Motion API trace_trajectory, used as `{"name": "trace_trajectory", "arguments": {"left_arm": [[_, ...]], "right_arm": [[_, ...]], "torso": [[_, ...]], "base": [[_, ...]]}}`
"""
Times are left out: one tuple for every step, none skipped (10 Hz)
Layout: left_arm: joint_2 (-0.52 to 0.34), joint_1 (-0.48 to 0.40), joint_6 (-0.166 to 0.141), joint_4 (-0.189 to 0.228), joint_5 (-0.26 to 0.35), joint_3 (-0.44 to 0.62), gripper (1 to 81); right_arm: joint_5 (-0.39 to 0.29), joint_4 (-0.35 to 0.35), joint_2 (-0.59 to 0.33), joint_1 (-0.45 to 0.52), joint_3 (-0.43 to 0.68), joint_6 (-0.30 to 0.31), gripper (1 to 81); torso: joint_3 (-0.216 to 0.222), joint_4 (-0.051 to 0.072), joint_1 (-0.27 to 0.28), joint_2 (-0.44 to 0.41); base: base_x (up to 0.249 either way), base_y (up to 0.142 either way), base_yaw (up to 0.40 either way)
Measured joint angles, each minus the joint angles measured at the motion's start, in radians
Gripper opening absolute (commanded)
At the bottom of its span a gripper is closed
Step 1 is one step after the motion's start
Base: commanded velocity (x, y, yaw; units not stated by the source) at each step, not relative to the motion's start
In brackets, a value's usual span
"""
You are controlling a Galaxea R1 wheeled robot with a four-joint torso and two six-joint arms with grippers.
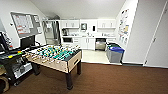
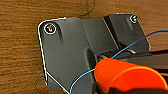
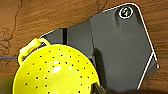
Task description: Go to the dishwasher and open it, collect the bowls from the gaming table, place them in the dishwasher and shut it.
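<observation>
Orange bowl [image 2: 125,75] at left wrist, yellow perforated bowl [image 3: 55,71] at right wrist, seemingly carried for loading; finger state cannot be told. Dishwasher [image 1: 100,44] under far kitchen counter.

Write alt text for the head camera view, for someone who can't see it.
A foosball table with a green field stands on a brown floor in a break room. Behind it, a kitchenette has white cabinets and a stainless dishwasher under the counter. Grey bins with blue lids line the right wall.
</observation>
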Motion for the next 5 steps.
{"name": "trace_trajectory", "arguments": {"left_arm": [[0.017,-0.001,-0.001,0.0,0.001,-0.001,1.0],[0.031,-0.003,-0.001,0.0,0.0,-0.001,1.0],[0.042,-0.002,-0.003,0.0,0.001,-0.004,1.0],[0.056,-0.002,-0.003,0.0,0.002,-0.015,1.0],[0.061,0.0,-0.004,0.0,0.001,-0.024,1.0]], "right_arm": [[0.0,-0.001,-0.005,0.009,-0.013,-0.005,1.0],[0.0,-0.003,-0.008,0.014,-0.019,-0.008,1.0],[0.0,-0.011,-0.007,0.014,-0.02,-0.008,1.0],[0.0,-0.016,-0.007,0.01,-0.02,-0.008,1.0],[0.0,-0.02,-0.006,0.009,-0.02,-0.008,1.0]], "torso": [[0.0,0.0,0.0,0.0],[0.0,0.0,0.0,0.0],[0.0,0.0,0.0,0.0],[0.0,0.0,0.0,0.0],[0.0,0.0,0.0,0.0]], "base": [[0.137,-0.094,0.0],[0.137,-0.095,0.0],[0.137,-0.096,0.0],[0.137,-0.099,0.0],[0.137,-0.099,0.0]]}}
